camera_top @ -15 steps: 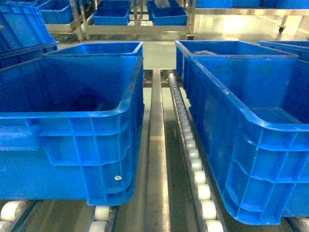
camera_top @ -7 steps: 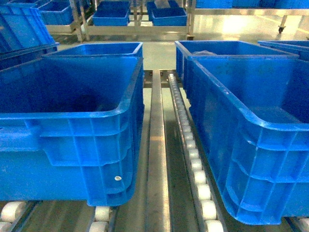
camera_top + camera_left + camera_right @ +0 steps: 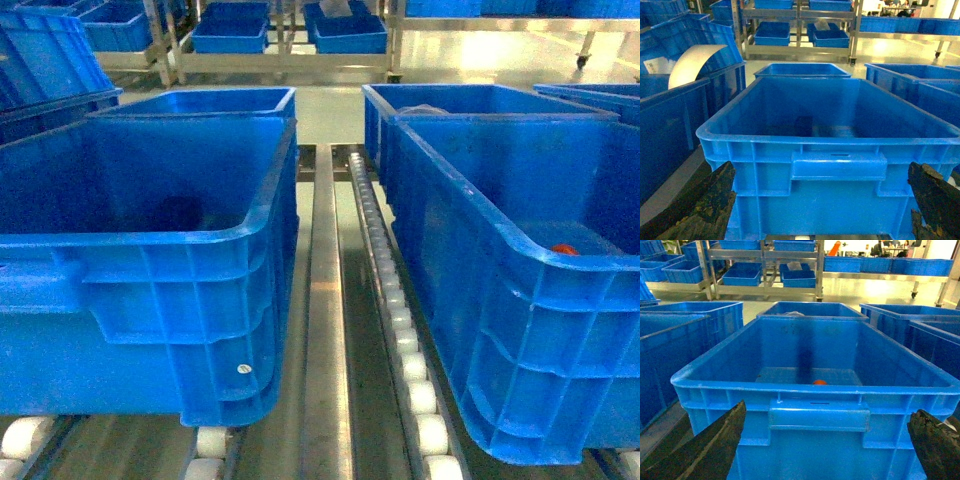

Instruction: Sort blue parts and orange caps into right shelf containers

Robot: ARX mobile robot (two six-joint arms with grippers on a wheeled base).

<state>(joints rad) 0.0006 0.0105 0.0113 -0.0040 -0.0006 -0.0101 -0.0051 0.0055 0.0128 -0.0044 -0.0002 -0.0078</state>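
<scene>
Neither arm shows in the head view. In the left wrist view, the left tool has its two dark, worn fingers spread wide, in the lower left and lower right corners. In the right wrist view, the right tool is likewise spread wide, its fingers at the bottom corners, nothing between them.

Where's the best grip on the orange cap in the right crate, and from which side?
Probably straight down from above, pinching the orange cap across its edges. It lies flat and low on the floor of the right crate, and the tall walls all round block any sideways approach. The right gripper is open, outside the near wall. Finer shape is too small to tell.
</scene>
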